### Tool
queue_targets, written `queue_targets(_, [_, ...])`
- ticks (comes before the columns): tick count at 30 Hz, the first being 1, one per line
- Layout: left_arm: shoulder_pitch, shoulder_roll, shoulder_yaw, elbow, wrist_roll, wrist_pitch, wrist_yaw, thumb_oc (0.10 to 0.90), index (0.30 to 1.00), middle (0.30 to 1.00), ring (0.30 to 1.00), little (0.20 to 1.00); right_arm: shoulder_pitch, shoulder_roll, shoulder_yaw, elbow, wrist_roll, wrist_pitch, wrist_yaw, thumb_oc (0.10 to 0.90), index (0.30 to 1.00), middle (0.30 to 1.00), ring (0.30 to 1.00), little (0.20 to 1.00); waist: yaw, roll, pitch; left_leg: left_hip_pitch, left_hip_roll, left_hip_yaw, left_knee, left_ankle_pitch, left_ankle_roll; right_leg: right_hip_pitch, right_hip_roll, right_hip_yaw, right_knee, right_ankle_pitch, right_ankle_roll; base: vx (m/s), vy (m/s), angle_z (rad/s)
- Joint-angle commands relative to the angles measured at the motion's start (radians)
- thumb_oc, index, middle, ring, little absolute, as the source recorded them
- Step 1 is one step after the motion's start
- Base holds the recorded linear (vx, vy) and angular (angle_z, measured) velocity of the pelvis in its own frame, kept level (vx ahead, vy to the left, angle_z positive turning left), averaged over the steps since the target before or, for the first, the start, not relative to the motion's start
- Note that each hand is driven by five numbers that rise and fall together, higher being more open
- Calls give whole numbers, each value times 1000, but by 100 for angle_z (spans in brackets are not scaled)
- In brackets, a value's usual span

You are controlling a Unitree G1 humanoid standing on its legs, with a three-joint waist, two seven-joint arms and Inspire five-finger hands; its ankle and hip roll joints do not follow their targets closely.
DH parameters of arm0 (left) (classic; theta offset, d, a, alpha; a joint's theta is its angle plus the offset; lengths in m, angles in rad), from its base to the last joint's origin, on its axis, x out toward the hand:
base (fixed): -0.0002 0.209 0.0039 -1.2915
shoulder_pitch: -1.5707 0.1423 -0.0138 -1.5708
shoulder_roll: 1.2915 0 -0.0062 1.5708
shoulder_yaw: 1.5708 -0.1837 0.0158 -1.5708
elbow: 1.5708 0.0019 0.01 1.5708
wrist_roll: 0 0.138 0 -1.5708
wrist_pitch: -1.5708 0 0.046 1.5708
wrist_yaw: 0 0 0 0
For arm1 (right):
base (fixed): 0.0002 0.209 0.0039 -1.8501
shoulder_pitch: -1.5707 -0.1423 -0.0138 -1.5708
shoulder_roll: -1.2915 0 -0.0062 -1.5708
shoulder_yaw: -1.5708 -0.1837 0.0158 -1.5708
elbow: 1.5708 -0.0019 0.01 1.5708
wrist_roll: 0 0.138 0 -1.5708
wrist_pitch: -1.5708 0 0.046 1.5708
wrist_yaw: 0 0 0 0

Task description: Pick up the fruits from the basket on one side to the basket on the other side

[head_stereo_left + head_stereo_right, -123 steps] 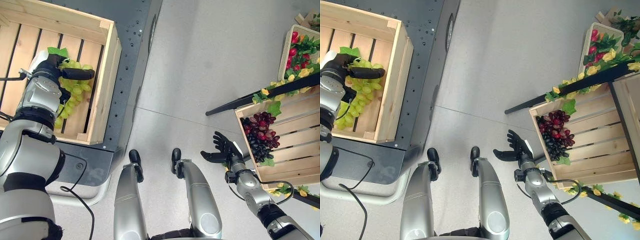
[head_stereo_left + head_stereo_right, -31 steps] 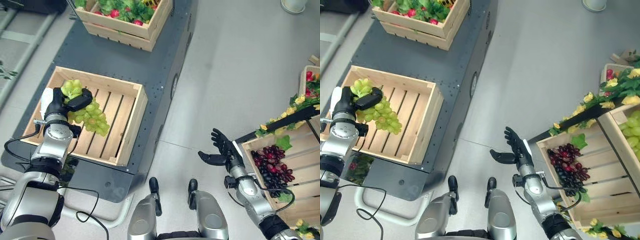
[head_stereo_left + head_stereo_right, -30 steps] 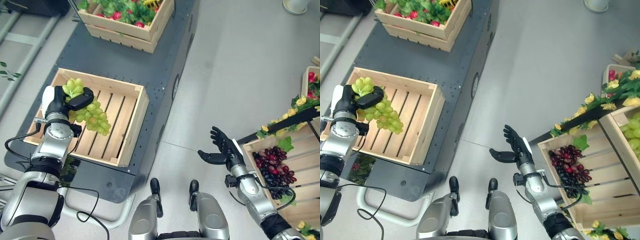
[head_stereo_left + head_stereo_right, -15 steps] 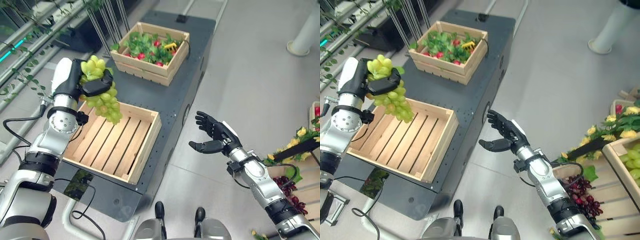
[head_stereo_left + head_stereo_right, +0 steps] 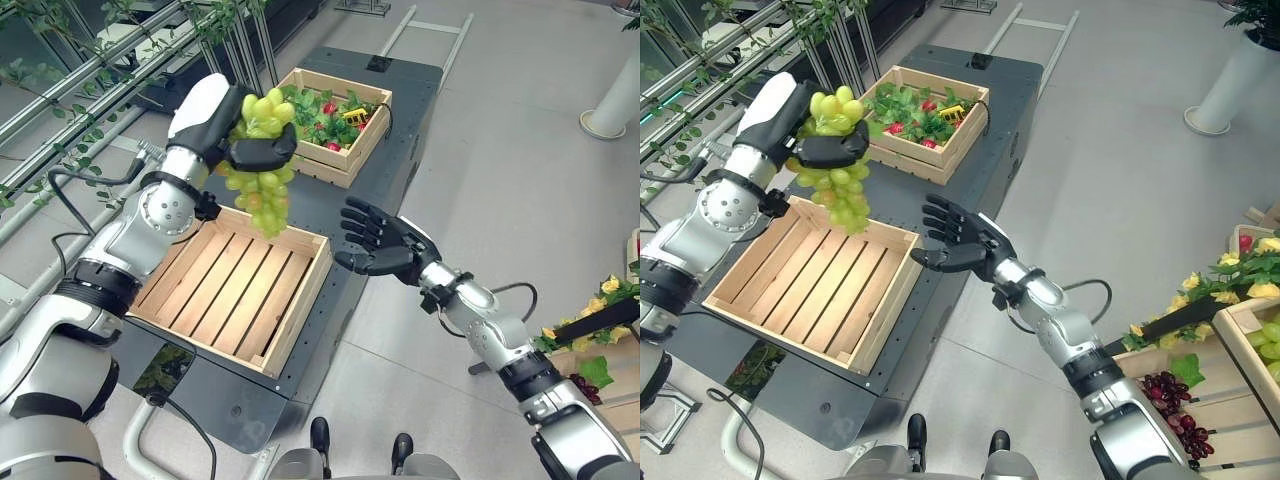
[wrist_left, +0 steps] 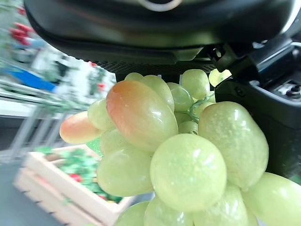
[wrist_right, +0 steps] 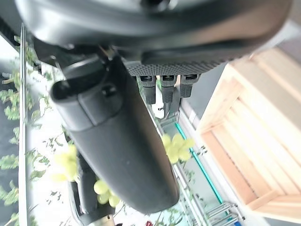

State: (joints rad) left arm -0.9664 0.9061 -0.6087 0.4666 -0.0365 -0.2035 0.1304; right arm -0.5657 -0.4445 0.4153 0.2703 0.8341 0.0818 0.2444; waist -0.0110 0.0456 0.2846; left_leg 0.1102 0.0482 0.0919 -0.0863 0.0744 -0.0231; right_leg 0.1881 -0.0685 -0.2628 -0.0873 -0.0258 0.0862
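**Green grapes: hand-over between hands**

The empty slatted crate [image 5: 225, 290] lies below. Left hand [image 5: 240, 140] grips the green grape bunch [image 5: 262, 195] above it. Right hand [image 5: 385, 245], fingers spread and empty, waits just right; cup beneath the bunch before release.

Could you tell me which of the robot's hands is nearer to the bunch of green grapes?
The left. The left hand is curled round the green grapes, holding them above the wooden crate. The right hand is open, apart from them, to their right.
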Motion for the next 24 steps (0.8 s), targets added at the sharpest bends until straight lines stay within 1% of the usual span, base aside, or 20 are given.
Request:
queue_targets(1, [-171, -32, -6, 68, -58, -91, 36, 400, 300, 300, 300, 300, -71, 50, 27, 31, 109, -54, -29, 800, 900, 900, 900, 900, 12, -4, -223, 9, -41, -11, 15, -137, -27, -34, 11, 2, 42, -65, -35, 3, -32, 0])
queue_targets(3, [-193, -67, -31, 63, -52, -93, 41, 400, 300, 300, 300, 300, -106, 73, 43, 57, 150, -35, -46, 800, 900, 900, 900, 900, 13, -7, -229, 11, -39, -11, 13, -136, -27, -31, 12, 4, 38, -63, -37, 0, 0, 0])
queue_targets(6, [-206, -94, -47, 59, -55, -86, 44, 400, 300, 300, 300, 300, -125, 87, 50, 74, 182, -26, -52, 800, 900, 900, 900, 900, 14, -9, -232, 14, -39, -11, 8, -135, -26, -27, 13, 4, 35, -62, -37, 0, 0, 0])
queue_targets(8, [-211, -137, -61, 59, -71, -77, 41, 400, 300, 300, 300, 300, -146, 108, 56, 91, 213, -34, -69, 800, 900, 900, 900, 900, 14, -14, -236, 15, -37, -11, 5, -134, -26, -27, 14, 6, 33, -62, -38, 0, 0, 0])
queue_targets(10, [-212, -148, -66, 59, -79, -75, 39, 400, 300, 300, 300, 300, -153, 113, 58, 92, 218, -38, -77, 800, 900, 900, 900, 900, 14, -15, -237, 15, -37, -11, 5, -134, -25, -27, 15, 8, 33, -62, -39, 0, 0, 0])
queue_targets(12, [-210, -189, -77, 67, -71, -72, 39, 400, 300, 300, 300, 300, -185, 137, 68, 101, 225, -51, -101, 800, 900, 900, 900, 900, 13, -20, -236, 17, -37, -12, 3, -134, -24, -27, 17, 11, 30, -60, -41, 0, 0, 0])
queue_targets(14, [-210, -202, -84, 69, -66, -73, 39, 400, 300, 300, 300, 300, -196, 145, 72, 97, 225, -57, -115, 800, 900, 900, 900, 900, 12, -21, -236, 17, -37, -11, 3, -134, -23, -27, 18, 13, 29, -59, -41, 0, 0, 0])
queue_targets(15, [-206, -221, -90, 74, -63, -77, 42, 400, 300, 300, 300, 300, -217, 154, 77, 95, 239, -53, -135, 800, 900, 900, 900, 900, 11, -25, -236, 17, -37, -9, 3, -134, -22, -27, 18, 17, 26, -57, -42, 0, 0, 0])
queue_targets(17, [-202, -231, -90, 76, -60, -83, 43, 400, 300, 300, 300, 300, -225, 161, 79, 94, 246, -46, -144, 800, 900, 900, 900, 900, 11, -26, -237, 18, -37, -8, 3, -134, -22, -27, 19, 20, 24, -57, -42, 0, 0, 0])
queue_targets(20, [-208, -255, -103, 77, -59, -91, 54, 400, 300, 300, 300, 300, -239, 176, 96, 109, 282, -10, -148, 800, 900, 900, 900, 900, 7, -30, -241, 19, -36, -2, -1, -133, -20, -27, 20, 24, 20, -54, -42, 8, 16, -2])
queue_targets(22, [-218, -266, -111, 73, -65, -87, 56, 400, 300, 300, 300, 300, -243, 181, 103, 120, 297, -8, -150, 800, 900, 900, 900, 900, 6, -32, -244, 18, -35, 0, -1, -133, -20, -27, 21, 25, 18, -53, -42, 0, 0, 0])
queue_targets(24, [-232, -280, -124, 62, -70, -78, 59, 400, 300, 300, 300, 300, -251, 188, 109, 130, 315, -20, -158, 800, 900, 900, 900, 900, 6, -33, -246, 18, -34, 3, -1, -134, -19, -27, 21, 26, 17, -54, -43, 0, 0, 0])
